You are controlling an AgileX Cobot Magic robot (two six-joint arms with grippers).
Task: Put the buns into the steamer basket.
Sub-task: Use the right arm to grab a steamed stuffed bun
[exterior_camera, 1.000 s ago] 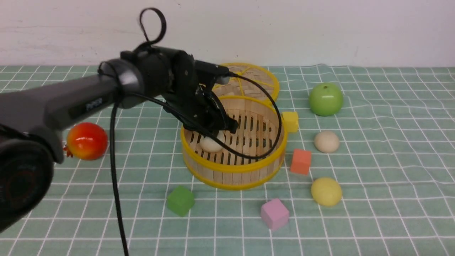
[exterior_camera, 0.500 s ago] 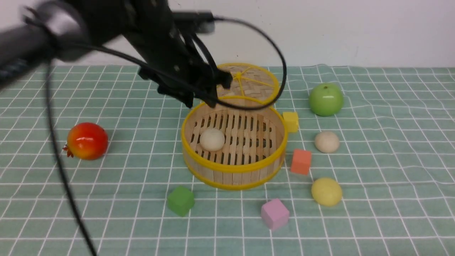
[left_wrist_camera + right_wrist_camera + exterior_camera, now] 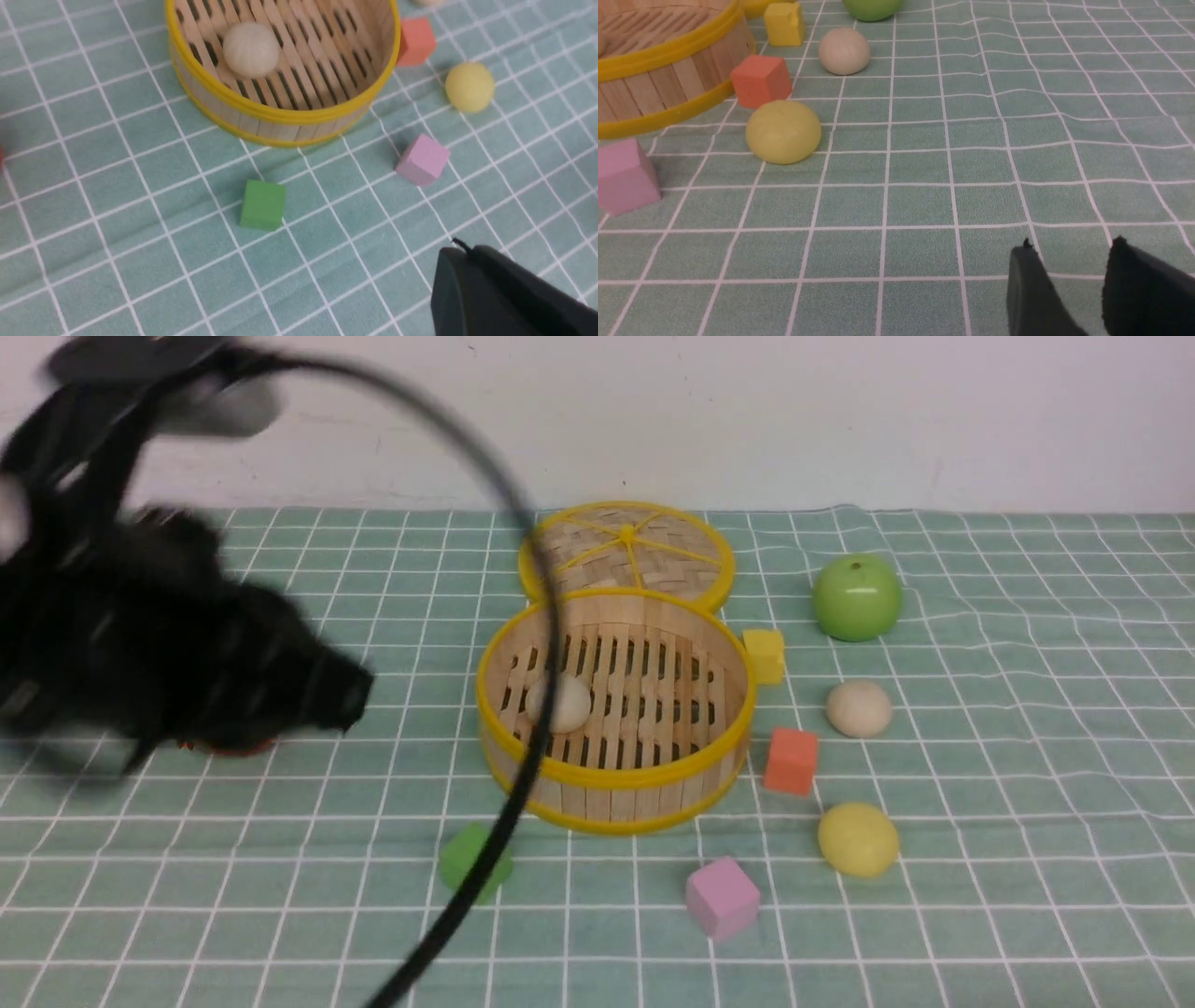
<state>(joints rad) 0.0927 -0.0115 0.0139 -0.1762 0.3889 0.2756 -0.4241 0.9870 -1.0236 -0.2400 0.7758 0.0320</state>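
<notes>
The steamer basket (image 3: 611, 795) stands mid-table with one off-white bun (image 3: 564, 702) on its slatted floor, also in the left wrist view (image 3: 251, 49). A beige bun (image 3: 858, 707) and a pale yellow bun (image 3: 858, 840) lie on the cloth right of the basket, and both show in the right wrist view (image 3: 844, 50) (image 3: 783, 132). My left gripper (image 3: 358, 695) is a blur at the left, well clear of the basket; in its wrist view (image 3: 455, 249) the jaws are together and empty. My right gripper (image 3: 1069, 247) is open and empty, over the bare cloth, well away from the yellow bun.
The woven lid (image 3: 627, 549) lies behind the basket. A green apple (image 3: 856, 597) sits at the right rear. Yellow (image 3: 764, 653), orange (image 3: 791, 760), pink (image 3: 721, 897) and green (image 3: 474, 866) cubes ring the basket. A black cable (image 3: 523, 775) crosses in front.
My left arm let go of the off-white bun inside the basket, rose, and swung back to the left. The bun stays on the basket floor.
</notes>
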